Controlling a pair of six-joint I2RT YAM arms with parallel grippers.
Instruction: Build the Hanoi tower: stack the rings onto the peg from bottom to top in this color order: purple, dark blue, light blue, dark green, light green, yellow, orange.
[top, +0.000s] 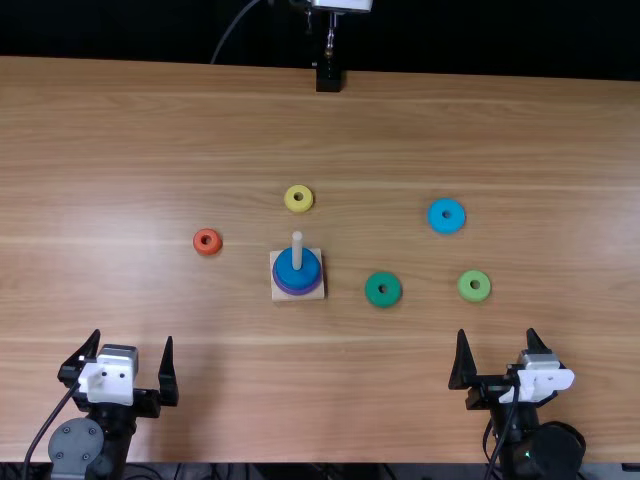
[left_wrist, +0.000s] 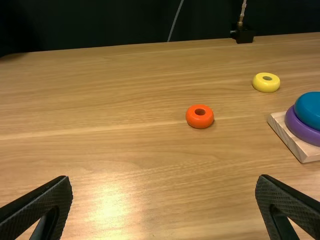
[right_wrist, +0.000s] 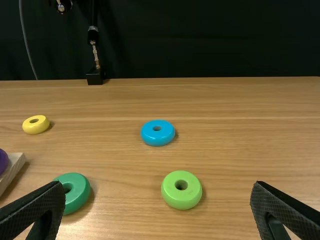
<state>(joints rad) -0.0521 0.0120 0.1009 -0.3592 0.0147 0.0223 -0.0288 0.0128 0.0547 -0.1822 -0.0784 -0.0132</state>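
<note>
1. Over the worktop (top: 370, 390), left claw (top: 133, 338) and right claw (top: 497, 333) gape empty.
2. Base (top: 319, 294): peg (top: 297, 250) through purple ring (top: 297, 291), dark blue ring (top: 309, 269); bumping could spoil aim.
3. At right, light blue ring (top: 436, 216), dark green ring (top: 372, 291), light green ring (top: 465, 287); similar greens risk misordering.
4. Yellow ring (top: 290, 201) behind base, orange ring (top: 199, 244) left: small, likely slip-prone.
</note>
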